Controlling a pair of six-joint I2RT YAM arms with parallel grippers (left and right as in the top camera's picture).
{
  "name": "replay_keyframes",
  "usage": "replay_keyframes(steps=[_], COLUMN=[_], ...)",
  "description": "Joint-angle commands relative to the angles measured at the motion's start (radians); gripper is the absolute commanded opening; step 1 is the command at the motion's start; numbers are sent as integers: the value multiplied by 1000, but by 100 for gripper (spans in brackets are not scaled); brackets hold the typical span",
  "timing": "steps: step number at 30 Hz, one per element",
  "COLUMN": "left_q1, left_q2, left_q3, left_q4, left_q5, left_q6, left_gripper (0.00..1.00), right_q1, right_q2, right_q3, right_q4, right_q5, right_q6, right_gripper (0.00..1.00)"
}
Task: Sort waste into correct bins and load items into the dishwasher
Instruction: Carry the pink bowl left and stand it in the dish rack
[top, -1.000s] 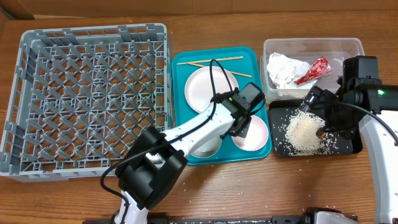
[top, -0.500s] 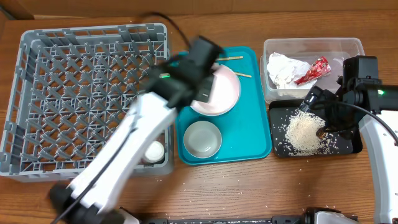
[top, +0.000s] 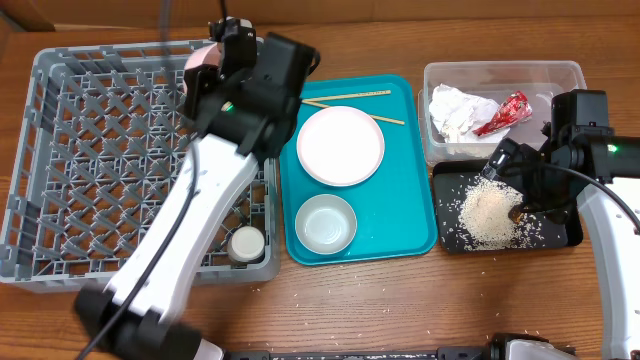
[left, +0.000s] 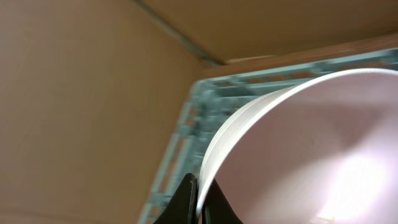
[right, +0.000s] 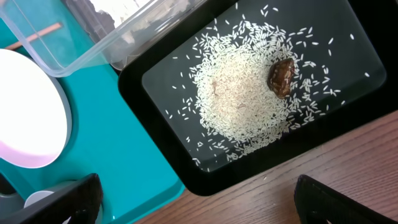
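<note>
While the left end effector is clamped together on the rim of a pale pink bowl, it holds that bowl over the far wall of the grey dish rack, close to the rack's far right corner. The rack takes up the left side of the table. A small white cup stands in its near right corner.

Just beside the rack lies the teal tray. It carries the round plate, a second bowl nearer the table's front edge, and the chopsticks along its far side.

Toward the table's right edge, the clear tub holds the crumpled napkin and the red wrapper. In front of it, the black tray holds the heap of rice grains, with a brown scrap on it.

The right end effector hangs above this tray, fingers spread wide apart, holding nothing.
</note>
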Motion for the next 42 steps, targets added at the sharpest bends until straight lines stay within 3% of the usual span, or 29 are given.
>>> replay_keyframes(steps=[1,13,26,42], left_q1=[17,85,106,66], left_q2=[102,365,467,467], left_q3=[2,2,2,2], left_q4=[34,190,287,135], left_q5=[-272,-293,-235,-138], left_q6=[14,14,15,29], left_gripper=[4,4,4,4], right_q1=[-2,-2,-2,-2], right_q2=[-6,-6,-6,-6], right_q3=[6,6,6,6], right_q4=[6,6,6,6], right_q5=[16,16,16,16], right_q6=[1,1,1,1], right_gripper=[100,100,100,100])
